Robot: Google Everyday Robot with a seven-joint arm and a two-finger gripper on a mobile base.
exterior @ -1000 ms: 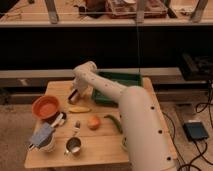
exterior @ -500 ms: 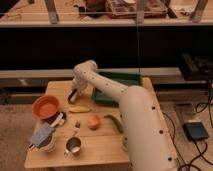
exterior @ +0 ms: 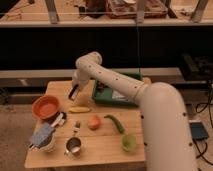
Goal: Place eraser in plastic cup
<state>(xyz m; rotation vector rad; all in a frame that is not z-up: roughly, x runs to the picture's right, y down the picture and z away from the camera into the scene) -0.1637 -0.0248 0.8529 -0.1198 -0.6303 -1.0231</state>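
Eraser [exterior: 59, 119]: lifted off worktop [exterior: 100, 150], most likely in hand; apparently already grasped.

Plastic cup [exterior: 128, 142]: upright, mouth up, ready for drop-in; well apart from hand, picture-right and nearer camera, beyond orange fruit [exterior: 94, 122] and green chilli [exterior: 115, 123].

Hand [exterior: 74, 93]: hanging from bent wrist, pointing down, just above banana [exterior: 79, 109]; opening cannot tell. Probably raised to carry eraser after grasping it.

Green tray [exterior: 117, 95]: just picture-right of hand.
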